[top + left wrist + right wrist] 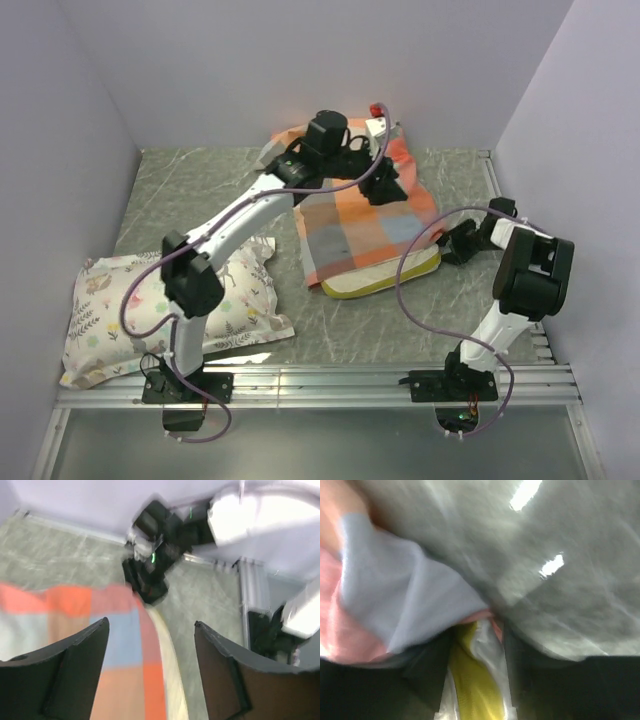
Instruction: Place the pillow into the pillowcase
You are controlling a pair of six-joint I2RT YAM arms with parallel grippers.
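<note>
- pillowcase (360, 222), orange/peach/grey-blue/cream checks, lies flat-ish on the grey table (200, 190), centre to far side, far end bunched under the left arm
- pillow (385, 278) is mostly inside the case; only its near end sticks out of the near opening, cream with a yellow band along the edge
- left gripper (384, 188) hangs over the far-right part of the case, fingers spread wide, nothing between them
- left wrist view: left gripper (150, 670) has both dark fingers (75, 670) apart, with the checked pillowcase (100, 645) and the cream pillow edge (167, 650) below the gap; contact with the cloth can't be told
- right gripper (448, 240) sits at the right side of the pillow and case, low at table level, arm folded back toward its base
- in the left wrist view the right gripper (147, 582) meets the corner where the case edge and pillow edge come together
- right wrist view is blurred: right gripper (476, 640) has its fingers close together, with the yellow band and white of the pillow (470, 680) filling the gap, so it looks pinched on the pillow edge; a pink strip of case hem sits at the tips, grey-blue pillowcase (395, 600) to the left
- printed pillow (170, 310) with flowers and deer lies near left, by the left arm's base, well apart from the case
- small red-and-white part on the left arm's wrist, above the case, too small to identify
</note>
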